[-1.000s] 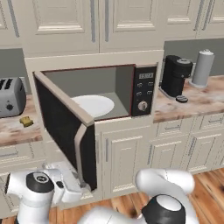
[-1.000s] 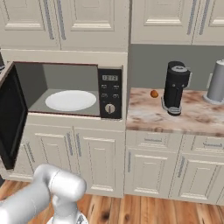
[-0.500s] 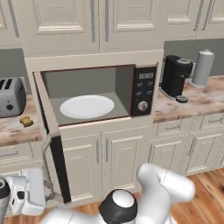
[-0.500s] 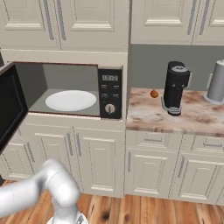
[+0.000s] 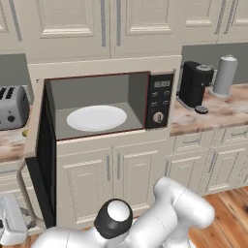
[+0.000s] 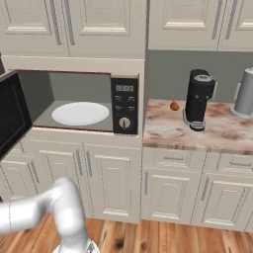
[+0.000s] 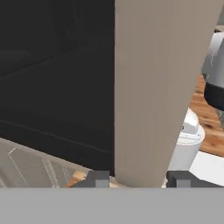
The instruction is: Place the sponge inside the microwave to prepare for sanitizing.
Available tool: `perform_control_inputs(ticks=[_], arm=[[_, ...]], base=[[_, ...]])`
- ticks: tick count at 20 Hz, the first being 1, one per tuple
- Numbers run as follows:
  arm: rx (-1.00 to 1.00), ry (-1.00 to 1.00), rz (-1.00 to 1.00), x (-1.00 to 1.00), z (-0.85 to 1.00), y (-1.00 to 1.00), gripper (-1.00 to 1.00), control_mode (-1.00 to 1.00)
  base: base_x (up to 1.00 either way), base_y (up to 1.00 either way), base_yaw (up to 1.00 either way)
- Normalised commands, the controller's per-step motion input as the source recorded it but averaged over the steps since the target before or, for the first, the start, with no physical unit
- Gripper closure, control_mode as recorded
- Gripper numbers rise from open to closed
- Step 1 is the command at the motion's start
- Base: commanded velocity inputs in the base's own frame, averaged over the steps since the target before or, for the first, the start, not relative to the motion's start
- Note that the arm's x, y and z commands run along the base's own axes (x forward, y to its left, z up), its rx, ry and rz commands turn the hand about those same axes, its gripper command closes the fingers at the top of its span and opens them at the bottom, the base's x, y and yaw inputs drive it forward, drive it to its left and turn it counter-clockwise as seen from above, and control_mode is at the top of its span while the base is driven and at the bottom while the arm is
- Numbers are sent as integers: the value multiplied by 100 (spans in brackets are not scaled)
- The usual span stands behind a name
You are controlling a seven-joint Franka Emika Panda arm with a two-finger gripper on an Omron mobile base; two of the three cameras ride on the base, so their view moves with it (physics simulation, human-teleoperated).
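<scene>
Inside microwave (image 5: 145,97): grey cavity w/ round white plate (image 5: 96,117)

Kitchen: cabinets (image 6: 74,24), microwave (image 5: 101,106) (door open)

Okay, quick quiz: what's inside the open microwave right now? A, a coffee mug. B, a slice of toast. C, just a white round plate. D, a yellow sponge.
C: the microwave stands with its door swung wide, and its grey cavity holds a bare white round plate with nothing on it.
</scene>
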Motion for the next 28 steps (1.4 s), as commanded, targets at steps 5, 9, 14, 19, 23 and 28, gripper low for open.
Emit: perform_control_inputs(ticks=[5, 9, 14, 19, 23, 28], arm=[[0, 3, 0, -6, -5, 34, -100, -100], [0, 0, 0, -23, 0, 0, -100, -100], [-5, 0, -2, -63, -1, 0, -100, -100], [-13, 7, -17, -76, -8, -18, -100, -100], [-9, 19, -35, -58, -24, -56, -100, -100], [-4, 22, -42, -61, -22, -77, -100, -100]], base=[[0, 0, 0], [0, 0, 0], [0, 0, 0], [0, 0, 0], [0, 0, 0], [0, 0, 0]])
